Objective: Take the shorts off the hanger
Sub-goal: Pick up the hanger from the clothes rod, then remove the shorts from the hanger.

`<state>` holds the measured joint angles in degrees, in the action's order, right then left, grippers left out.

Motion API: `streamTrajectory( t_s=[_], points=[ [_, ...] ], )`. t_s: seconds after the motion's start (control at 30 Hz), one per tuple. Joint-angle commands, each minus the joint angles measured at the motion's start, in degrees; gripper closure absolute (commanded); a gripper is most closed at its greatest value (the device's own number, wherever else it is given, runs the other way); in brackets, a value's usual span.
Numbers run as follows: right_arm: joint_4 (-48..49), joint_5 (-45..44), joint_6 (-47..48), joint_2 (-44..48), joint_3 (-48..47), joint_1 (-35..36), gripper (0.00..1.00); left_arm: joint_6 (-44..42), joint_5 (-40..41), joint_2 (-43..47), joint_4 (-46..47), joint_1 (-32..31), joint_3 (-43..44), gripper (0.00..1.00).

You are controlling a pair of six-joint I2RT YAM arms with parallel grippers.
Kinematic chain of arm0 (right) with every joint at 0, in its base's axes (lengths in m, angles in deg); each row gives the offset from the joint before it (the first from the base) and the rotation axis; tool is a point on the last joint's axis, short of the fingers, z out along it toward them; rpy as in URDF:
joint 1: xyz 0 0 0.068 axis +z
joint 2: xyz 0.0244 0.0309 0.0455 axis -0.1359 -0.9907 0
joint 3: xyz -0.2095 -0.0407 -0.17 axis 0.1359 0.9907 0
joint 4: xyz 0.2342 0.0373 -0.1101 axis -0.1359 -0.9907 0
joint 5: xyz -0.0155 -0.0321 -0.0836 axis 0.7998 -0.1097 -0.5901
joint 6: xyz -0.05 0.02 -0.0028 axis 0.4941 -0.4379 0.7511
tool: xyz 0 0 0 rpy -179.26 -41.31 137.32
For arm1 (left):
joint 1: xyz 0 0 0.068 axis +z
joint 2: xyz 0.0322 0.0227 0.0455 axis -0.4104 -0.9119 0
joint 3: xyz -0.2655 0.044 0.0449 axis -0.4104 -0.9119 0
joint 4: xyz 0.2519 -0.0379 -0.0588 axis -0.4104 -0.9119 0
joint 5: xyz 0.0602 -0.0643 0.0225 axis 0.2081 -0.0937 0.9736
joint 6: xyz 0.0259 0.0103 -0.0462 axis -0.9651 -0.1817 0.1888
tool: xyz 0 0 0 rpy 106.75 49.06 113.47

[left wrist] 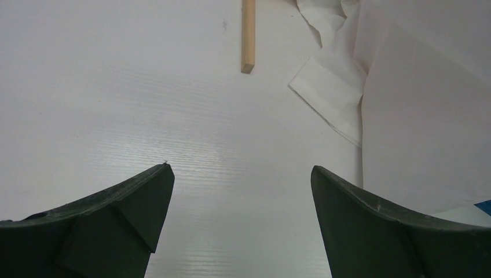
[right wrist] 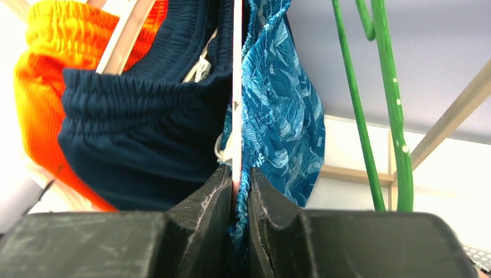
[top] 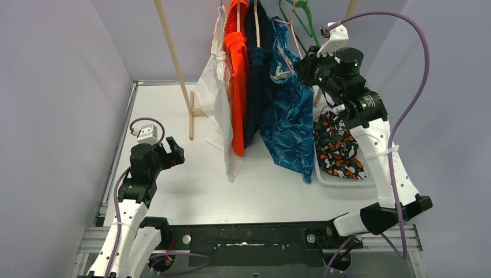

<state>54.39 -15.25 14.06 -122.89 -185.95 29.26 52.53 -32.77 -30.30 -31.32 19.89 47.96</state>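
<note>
Four pairs of shorts are hanging in a row from the wooden rack (top: 172, 55) at the top middle of the overhead view: the white shorts (top: 213, 92) are leftmost, then come the orange shorts (top: 238, 87), the navy shorts (top: 259, 81) and the blue leaf-patterned shorts (top: 289, 124). The right gripper (right wrist: 237, 182) is reaching up at the waistband of the blue leaf-patterned shorts, its jaws pinching narrowly on that blue fabric together with the thin pink hanger (right wrist: 237, 87) it is draped over. A green hanger (right wrist: 395, 110) is dangling just to the right of it. The camouflage shorts (top: 339, 152) are lying bunched in a clear bin (top: 327, 178) on the bench (top: 168, 121) at the right, beneath that arm. At the lower left, the left gripper (left wrist: 240, 174) is hovering over the bench with its jaws spread wide, holding nothing, and white fabric is showing at the upper right of its wrist view.
</note>
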Motion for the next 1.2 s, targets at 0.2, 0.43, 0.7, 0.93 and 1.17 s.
streamTrajectory(
  t_s=[0.2, 0.43, 0.7, 0.93, 1.17],
  points=[
    [9.4, 4.1, 1.5, 14.2, 12.0, 0.3, 1.0, -0.9, -1.0, -0.1, 3.6, 0.6, 0.6, 0.1],
    [5.2, 4.0, 3.0, 19.0, 14.9, 0.3, 1.0, -0.7, -1.1, 0.0, 3.5, 0.6, 0.6, 0.1],
    [-1.6, 3.5, 6.6, 25.5, 14.7, 0.3, 1.0, -0.6, -1.0, 0.1, 3.4, 0.6, 0.8, 0.1],
    [-8.5, 4.4, 8.3, 28.8, 15.4, 0.3, 1.0, -0.6, -1.2, 0.1, 3.3, 0.6, 0.9, 0.1],
    [-10.2, 13.9, 9.8, 34.1, 18.2, 0.3, 1.0, -0.5, -1.0, 0.8, 3.1, 0.6, 0.9, 0.1]
  ],
)
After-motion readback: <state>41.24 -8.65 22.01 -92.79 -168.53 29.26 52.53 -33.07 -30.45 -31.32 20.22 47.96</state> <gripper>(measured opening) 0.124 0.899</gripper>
